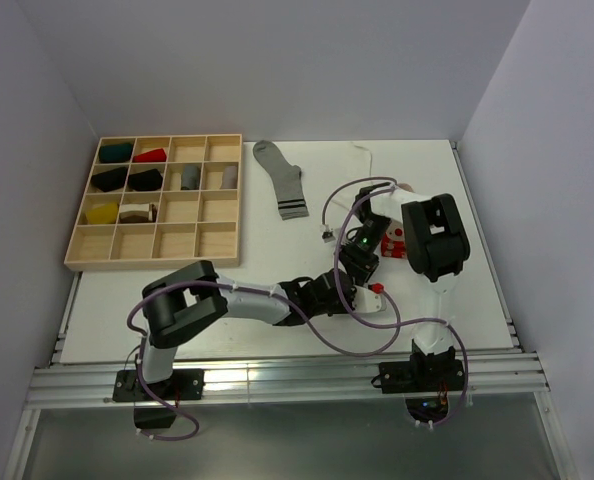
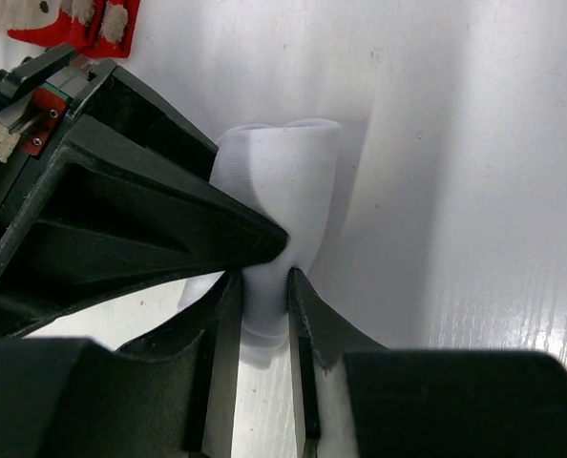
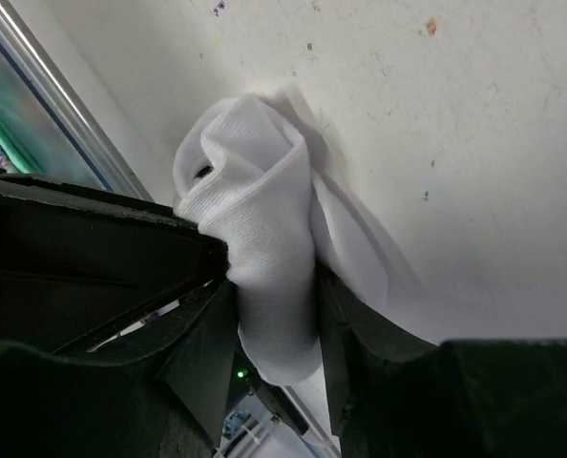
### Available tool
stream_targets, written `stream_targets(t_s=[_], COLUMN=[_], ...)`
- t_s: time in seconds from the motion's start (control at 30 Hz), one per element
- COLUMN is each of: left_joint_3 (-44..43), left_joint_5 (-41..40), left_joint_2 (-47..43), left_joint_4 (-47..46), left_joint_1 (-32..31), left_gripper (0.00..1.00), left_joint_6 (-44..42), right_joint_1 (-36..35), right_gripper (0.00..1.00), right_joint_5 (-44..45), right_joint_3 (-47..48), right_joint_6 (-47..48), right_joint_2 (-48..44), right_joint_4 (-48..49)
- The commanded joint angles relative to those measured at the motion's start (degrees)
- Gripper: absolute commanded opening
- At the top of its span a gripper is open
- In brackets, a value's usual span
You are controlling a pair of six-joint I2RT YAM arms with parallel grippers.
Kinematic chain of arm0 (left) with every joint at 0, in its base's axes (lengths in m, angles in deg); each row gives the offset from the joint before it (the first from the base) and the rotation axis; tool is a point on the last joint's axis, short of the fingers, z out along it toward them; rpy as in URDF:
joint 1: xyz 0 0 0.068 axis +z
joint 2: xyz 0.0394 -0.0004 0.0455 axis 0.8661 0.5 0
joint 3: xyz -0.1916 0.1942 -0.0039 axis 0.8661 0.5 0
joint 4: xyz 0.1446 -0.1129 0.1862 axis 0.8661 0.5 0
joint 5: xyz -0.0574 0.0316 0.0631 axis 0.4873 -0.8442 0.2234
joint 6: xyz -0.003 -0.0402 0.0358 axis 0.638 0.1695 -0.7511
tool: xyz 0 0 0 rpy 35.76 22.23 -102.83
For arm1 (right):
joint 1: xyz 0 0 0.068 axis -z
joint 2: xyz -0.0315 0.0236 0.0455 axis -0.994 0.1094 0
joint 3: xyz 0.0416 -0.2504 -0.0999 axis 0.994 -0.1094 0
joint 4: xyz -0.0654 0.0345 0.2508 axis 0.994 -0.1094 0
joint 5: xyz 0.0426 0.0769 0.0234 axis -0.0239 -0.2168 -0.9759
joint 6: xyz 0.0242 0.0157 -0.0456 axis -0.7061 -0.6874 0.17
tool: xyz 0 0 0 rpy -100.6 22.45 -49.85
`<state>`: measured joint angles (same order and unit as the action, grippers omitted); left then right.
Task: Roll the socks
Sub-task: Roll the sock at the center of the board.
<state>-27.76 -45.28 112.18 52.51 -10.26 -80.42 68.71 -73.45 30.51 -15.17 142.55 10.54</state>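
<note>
A pale, near-white sock (image 2: 283, 181) is rolled into a tight bundle, also in the right wrist view (image 3: 255, 172). My left gripper (image 2: 262, 277) is shut on the roll's lower part. My right gripper (image 3: 272, 277) is opening around the same roll from the other side. In the top view both grippers, left (image 1: 357, 293) and right (image 1: 362, 262), meet mid-table and hide the roll. A separate red-and-white patterned item (image 1: 397, 243) lies just right of them and shows in the left wrist view (image 2: 73, 24). The long striped sock (image 1: 282, 180) lies flat further back.
A wooden compartment tray (image 1: 152, 263) stands at the back left with several rolled socks in its left compartments. The table's metal front rail (image 1: 277, 380) runs along the near edge. The arms' purple cables (image 1: 367, 335) loop over the table near the grippers.
</note>
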Motion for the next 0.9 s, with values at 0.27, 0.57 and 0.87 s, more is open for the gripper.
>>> stream_targets(t_s=[0.27, 0.57, 0.87], left_joint_3=[-0.79, 0.35, 5.27], left_joint_5=[1.92, -7.21, -13.56], left_joint_2=[3.99, 3.98, 1.27], left_joint_4=[7.27, 1.73, -9.17], left_joint_1=[0.56, 0.82, 1.35], left_gripper=[0.41, 0.66, 0.63], left_joint_6=[4.23, 2.47, -0.43], right_joint_1=[-0.20, -0.29, -0.29], right_gripper=[0.34, 0.25, 0.24], right_joint_5=[1.69, 2.49, 2.66], right_joint_3=[-0.98, -0.89, -0.81], right_joint_6=[-1.33, -1.52, -1.69], right_joint_2=[-1.31, -0.60, -0.34], right_joint_4=[7.34, 7.08, 6.73])
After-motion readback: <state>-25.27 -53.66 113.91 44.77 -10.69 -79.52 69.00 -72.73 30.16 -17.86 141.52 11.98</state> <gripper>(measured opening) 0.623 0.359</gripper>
